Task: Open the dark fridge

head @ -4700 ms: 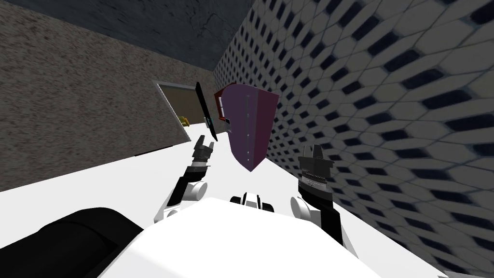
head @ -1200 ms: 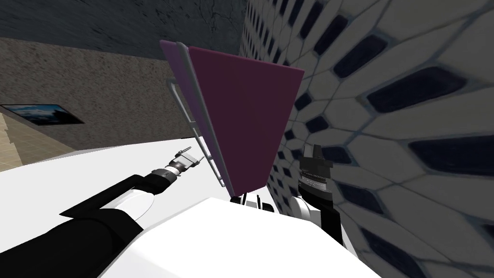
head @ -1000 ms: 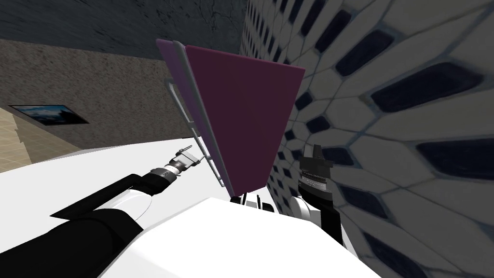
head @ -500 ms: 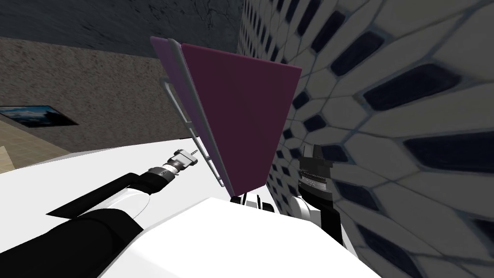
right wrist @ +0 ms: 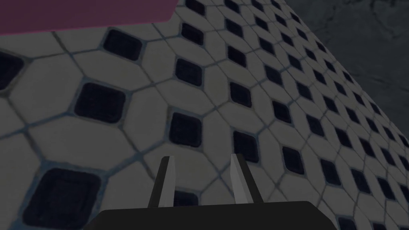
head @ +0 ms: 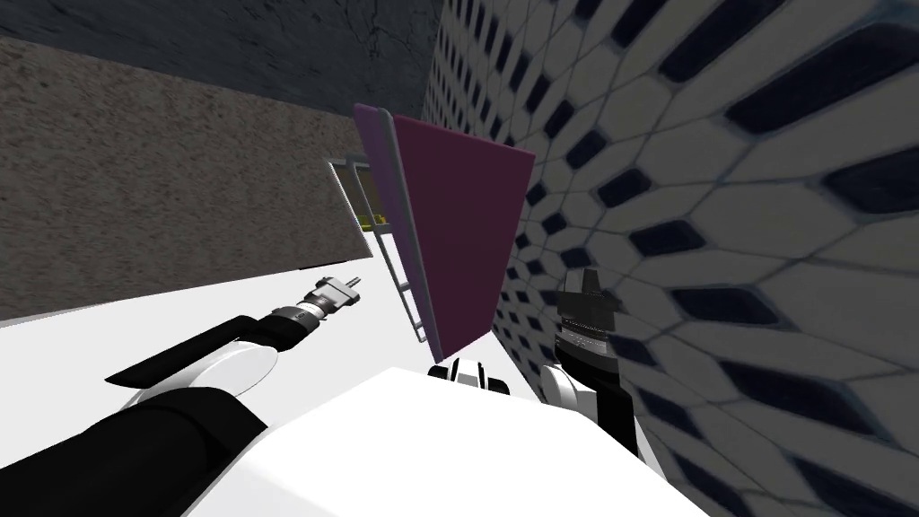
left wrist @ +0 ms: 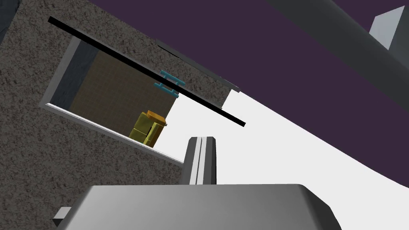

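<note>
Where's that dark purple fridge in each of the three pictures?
Head: fridge at centre, against the tiled wall, doorway left of it.
Left wrist: fridge is the dark purple plane past the left gripper, beside the doorway.
Right wrist: fridge is the purple strip beyond the right gripper, meeting the tiled wall.
Shared landmarks: doorway (head, left wrist); tiled wall (head, right wrist).

You drove your base right up to the dark purple fridge (head: 462, 238) over the last 4.7 s, so it grew from small and distant to close ahead. Your left arm swung out to the left, and the left gripper (head: 356, 280) brought its 2 fingers together. In the final 0.5 s your head camera swung: the framed wall picture slid out and a doorway (head: 357, 193) came in behind the fridge handle (head: 401, 285).
</note>
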### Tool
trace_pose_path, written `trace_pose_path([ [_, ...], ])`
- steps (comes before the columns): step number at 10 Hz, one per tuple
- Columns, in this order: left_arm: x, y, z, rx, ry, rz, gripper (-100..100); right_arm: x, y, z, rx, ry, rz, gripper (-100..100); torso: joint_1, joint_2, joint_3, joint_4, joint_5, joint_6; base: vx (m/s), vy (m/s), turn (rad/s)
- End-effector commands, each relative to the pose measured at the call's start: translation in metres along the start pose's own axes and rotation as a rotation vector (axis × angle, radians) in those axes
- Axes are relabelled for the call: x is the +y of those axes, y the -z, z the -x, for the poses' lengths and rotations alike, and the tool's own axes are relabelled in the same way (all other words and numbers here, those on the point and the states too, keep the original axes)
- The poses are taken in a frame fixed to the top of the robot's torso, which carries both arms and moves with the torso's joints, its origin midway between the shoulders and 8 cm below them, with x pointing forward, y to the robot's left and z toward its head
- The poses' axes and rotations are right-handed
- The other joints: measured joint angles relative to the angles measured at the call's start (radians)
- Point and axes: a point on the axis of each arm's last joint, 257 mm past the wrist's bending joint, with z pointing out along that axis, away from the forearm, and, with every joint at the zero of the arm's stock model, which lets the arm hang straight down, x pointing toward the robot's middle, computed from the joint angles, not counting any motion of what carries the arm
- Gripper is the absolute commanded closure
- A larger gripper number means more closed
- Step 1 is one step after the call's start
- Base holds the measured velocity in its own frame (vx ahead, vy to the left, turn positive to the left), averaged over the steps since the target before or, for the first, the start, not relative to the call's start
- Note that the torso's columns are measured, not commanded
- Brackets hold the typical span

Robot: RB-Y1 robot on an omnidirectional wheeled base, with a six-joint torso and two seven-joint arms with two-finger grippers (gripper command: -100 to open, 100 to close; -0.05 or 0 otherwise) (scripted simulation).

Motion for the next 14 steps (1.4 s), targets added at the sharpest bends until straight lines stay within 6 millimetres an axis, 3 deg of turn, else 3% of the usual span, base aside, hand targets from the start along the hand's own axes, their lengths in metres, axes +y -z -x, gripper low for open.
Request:
trace_pose_path([
  [1, -0.006, -0.005, 0.023, -0.037, 0.012, -0.004, 100, 0.000, 0.000, 0.000, 0.000, 0.000, 0.000, 0, 0.000, 0.002, 0.002, 0.001, 0.000, -0.001, -0.116, 0.078, -0.057],
  [2, -0.023, -0.011, 0.030, -0.039, -0.006, -0.027, 100, 0.000, 0.000, 0.000, 0.000, 0.000, 0.000, 0, -0.004, 0.001, 0.001, 0.001, -0.001, -0.002, -0.172, 0.100, -0.328],
  [3, -0.021, -0.011, 0.046, -0.067, 0.011, -0.023, 100, 0.000, 0.000, 0.000, 0.000, 0.000, 0.000, 0, -0.001, 0.005, 0.003, 0.001, 0.000, 0.000, -0.202, 0.133, -0.368],
  [4, -0.041, -0.017, 0.046, -0.059, -0.012, -0.050, 100, 0.000, 0.000, 0.000, 0.000, 0.000, 0.000, 0, 0.003, 0.007, 0.005, 0.002, 0.001, -0.001, -0.244, 0.133, -0.415],
  [6, -0.038, -0.016, 0.070, -0.101, 0.013, -0.044, 100, 0.000, 0.000, 0.000, 0.000, 0.000, 0.000, 0, 0.004, 0.008, 0.006, 0.003, 0.002, -0.002, -0.231, 0.138, -0.231],
  [7, -0.059, -0.022, 0.071, -0.094, -0.007, -0.073, 100, 0.000, 0.000, 0.000, 0.000, 0.000, 0.000, 0, 0.002, 0.002, 0.002, 0.001, 0.001, -0.003, -0.224, 0.144, -0.378],
  [9, -0.056, -0.021, 0.092, -0.132, 0.017, -0.068, 100, 0.000, 0.000, 0.000, 0.000, 0.000, 0.000, 0, 0.001, 0.004, 0.003, 0.001, 0.001, -0.002, -0.196, 0.092, -0.184],
  [10, -0.078, -0.025, 0.094, -0.128, 0.000, -0.100, 100, 0.000, 0.000, 0.000, 0.000, 0.000, 0.000, 0, -0.002, 0.000, 0.001, 0.001, 0.000, -0.002, -0.219, 0.091, -0.322],
  [11, -0.077, -0.024, 0.110, -0.156, 0.018, -0.097, 100, 0.000, 0.000, 0.000, 0.000, 0.000, 0.000, 0, 0.001, 0.004, 0.003, 0.001, 0.000, 0.000, -0.239, 0.076, -0.358],
  [12, -0.100, -0.028, 0.110, -0.148, 0.001, -0.131, 100, 0.000, 0.000, 0.000, 0.000, 0.000, 0.000, 0, 0.001, 0.006, 0.004, 0.002, 0.001, -0.001, -0.277, 0.089, -0.449],
  [14, -0.097, -0.025, 0.134, -0.191, 0.028, -0.126, 100, 0.000, 0.000, 0.000, 0.000, 0.000, 0.000, 0, 0.004, 0.008, 0.006, 0.003, 0.002, -0.002, -0.239, 0.093, -0.221],
])
